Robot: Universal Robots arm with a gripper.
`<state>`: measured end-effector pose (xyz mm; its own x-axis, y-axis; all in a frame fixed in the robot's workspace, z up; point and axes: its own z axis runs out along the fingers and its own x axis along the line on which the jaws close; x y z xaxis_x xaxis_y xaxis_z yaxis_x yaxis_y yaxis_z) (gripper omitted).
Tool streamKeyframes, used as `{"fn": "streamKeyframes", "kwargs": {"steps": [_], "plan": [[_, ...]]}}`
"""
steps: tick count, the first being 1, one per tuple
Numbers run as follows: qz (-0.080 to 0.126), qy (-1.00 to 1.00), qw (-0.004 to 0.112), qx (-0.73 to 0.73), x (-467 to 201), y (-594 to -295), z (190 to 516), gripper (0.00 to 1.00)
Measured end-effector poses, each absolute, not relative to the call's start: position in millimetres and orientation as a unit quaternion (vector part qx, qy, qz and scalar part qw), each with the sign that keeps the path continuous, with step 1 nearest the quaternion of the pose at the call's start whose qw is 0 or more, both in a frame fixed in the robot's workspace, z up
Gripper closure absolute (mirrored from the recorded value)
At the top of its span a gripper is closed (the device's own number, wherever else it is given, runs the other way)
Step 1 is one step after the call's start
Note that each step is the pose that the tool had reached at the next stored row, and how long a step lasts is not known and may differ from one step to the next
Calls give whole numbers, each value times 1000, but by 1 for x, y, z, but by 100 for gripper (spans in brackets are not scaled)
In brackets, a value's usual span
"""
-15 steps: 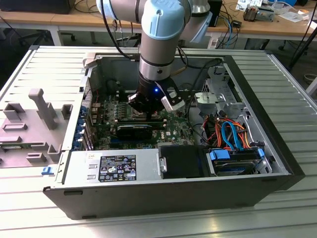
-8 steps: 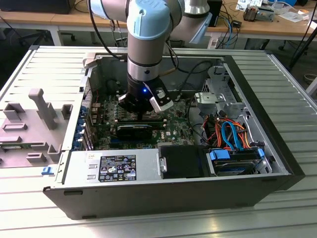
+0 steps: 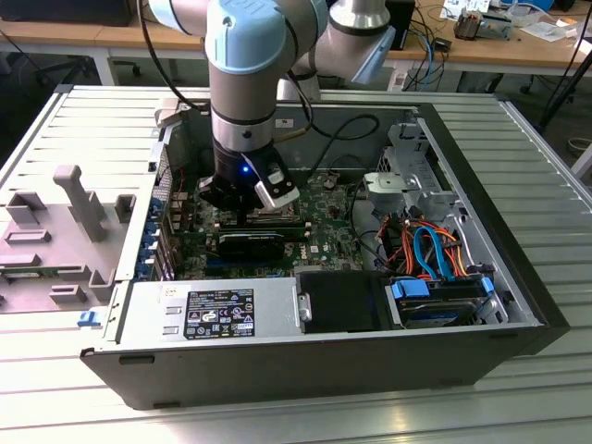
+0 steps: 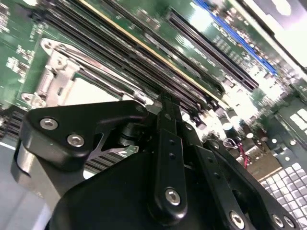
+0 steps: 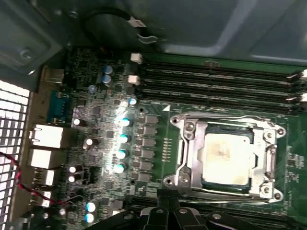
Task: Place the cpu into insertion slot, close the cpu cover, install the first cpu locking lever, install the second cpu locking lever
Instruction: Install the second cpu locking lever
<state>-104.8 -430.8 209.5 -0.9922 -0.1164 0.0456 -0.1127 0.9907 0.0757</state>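
Computer case [image 3: 518, 305] | gripper [image 5: 168, 207] fingers together, empty, beside cpu cover [image 5: 192, 158] | cpu [image 5: 225, 155] seated

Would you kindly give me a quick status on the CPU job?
Tool low over the motherboard, at the socket's edge. Cpu seated in the insertion slot, cpu cover down around it. Nothing in the way.
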Motion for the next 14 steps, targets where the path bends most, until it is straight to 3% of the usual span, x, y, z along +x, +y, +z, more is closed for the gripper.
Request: {"fn": "streamKeyframes", "kwargs": {"steps": [14], "plan": [[-41, -997, 25, 65, -106, -428, 208, 89]]}}
